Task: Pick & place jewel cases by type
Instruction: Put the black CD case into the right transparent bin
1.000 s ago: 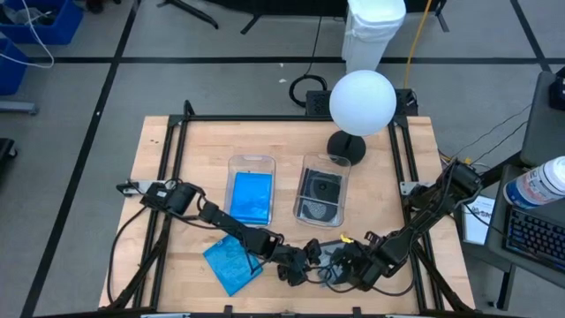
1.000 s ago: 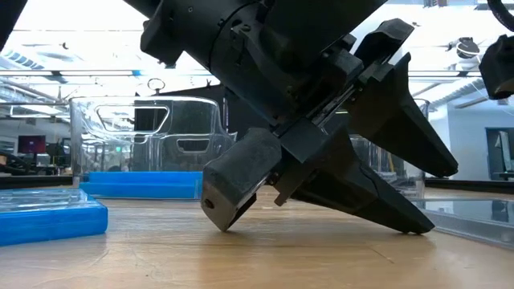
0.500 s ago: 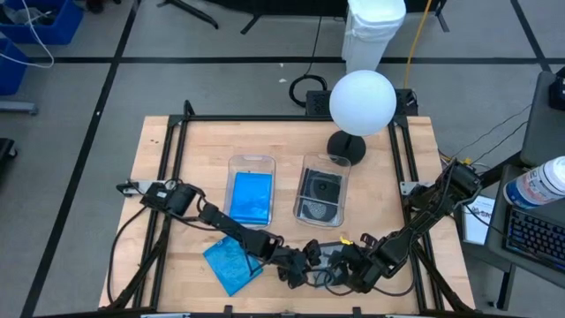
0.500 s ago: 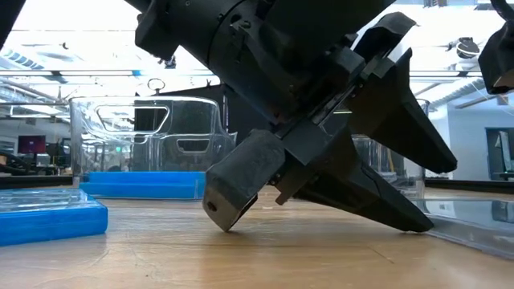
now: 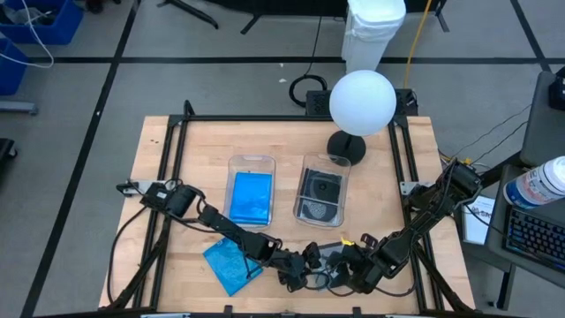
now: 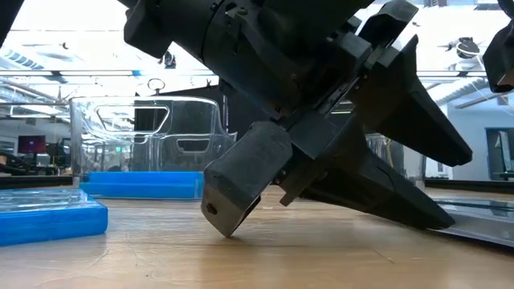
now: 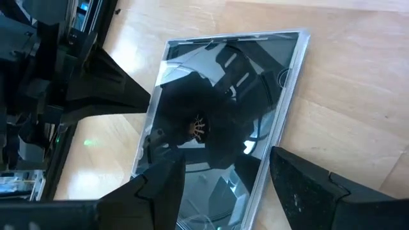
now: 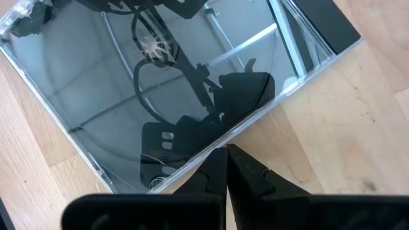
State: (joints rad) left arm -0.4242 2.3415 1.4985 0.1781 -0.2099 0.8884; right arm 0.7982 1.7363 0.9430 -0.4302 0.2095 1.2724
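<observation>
**Both grippers down on a clear case at the front edge**

I see the left gripper [image 7: 223, 191] low over a clear jewel case [image 7: 223, 121] that lies flat on the table [image 5: 159, 168]. Its fingers [image 7: 307, 185] stand apart, one on each side of the case's near corner; I can't tell whether they touch the plastic. In the low view the same gripper [image 6: 337, 201] is tilted steeply, with its fingertips down at the wood.

The right gripper [image 8: 225, 169] comes in from the opposite side. Its fingers are pressed together, tips right at the edge of the same clear case [image 8: 166, 89]. It holds nothing.

In the high view both grippers meet near the front middle of the table: left [image 5: 296, 269], right [image 5: 340, 263]. The clear case sits between them [image 5: 328, 256], mostly covered by the arms.

Other cases:
- A blue jewel case [image 5: 231, 262] lies loose on the table, just left of the left arm's wrist, turned at an angle. It also shows at the left edge of the low view [image 6: 48, 217].
- The left clear bin [image 5: 251, 161] holds a blue case [image 5: 252, 196].
- The right clear bin [image 5: 335, 162] holds a clear case with a dark disc [image 5: 320, 196].

Behind the right bin there's a white ball lamp [image 5: 362, 102] on a black base.
</observation>
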